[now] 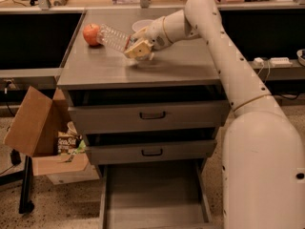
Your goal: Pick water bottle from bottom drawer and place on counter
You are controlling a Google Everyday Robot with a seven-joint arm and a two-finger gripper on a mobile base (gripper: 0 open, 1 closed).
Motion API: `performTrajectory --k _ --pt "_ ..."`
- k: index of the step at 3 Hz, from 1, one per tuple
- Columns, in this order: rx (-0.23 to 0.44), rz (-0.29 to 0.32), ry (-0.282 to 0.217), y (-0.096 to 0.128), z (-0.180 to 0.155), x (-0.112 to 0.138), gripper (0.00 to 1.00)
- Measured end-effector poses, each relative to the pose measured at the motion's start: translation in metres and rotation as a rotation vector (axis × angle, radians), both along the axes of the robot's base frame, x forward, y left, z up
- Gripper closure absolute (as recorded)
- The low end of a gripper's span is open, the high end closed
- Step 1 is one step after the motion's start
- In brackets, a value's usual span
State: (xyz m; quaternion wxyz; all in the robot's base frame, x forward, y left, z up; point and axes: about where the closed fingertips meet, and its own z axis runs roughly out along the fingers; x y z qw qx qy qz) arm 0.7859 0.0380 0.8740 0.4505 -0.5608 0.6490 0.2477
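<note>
Opening my fingers (139, 50) around the tilted water bottle (113, 37) over the far tabletop (167, 70); releasing now is risking it rolling into the apple (91, 34).

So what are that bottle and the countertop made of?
The water bottle, being let go by the gripper over the counter, looks like thin clear plastic: see-through and ribbed. The counter seems brushed grey metal, judging by its dull sheen.
</note>
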Motion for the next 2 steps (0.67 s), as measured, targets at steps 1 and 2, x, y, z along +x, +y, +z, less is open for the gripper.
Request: performTrajectory --k 1,2 --pt "0.006 -0.002 0.002 -0.0015 -0.0028 0.0056 0.04" --pt "0.014 -0.015 -0.017 -0.0058 0.0021 0.0101 0.00"
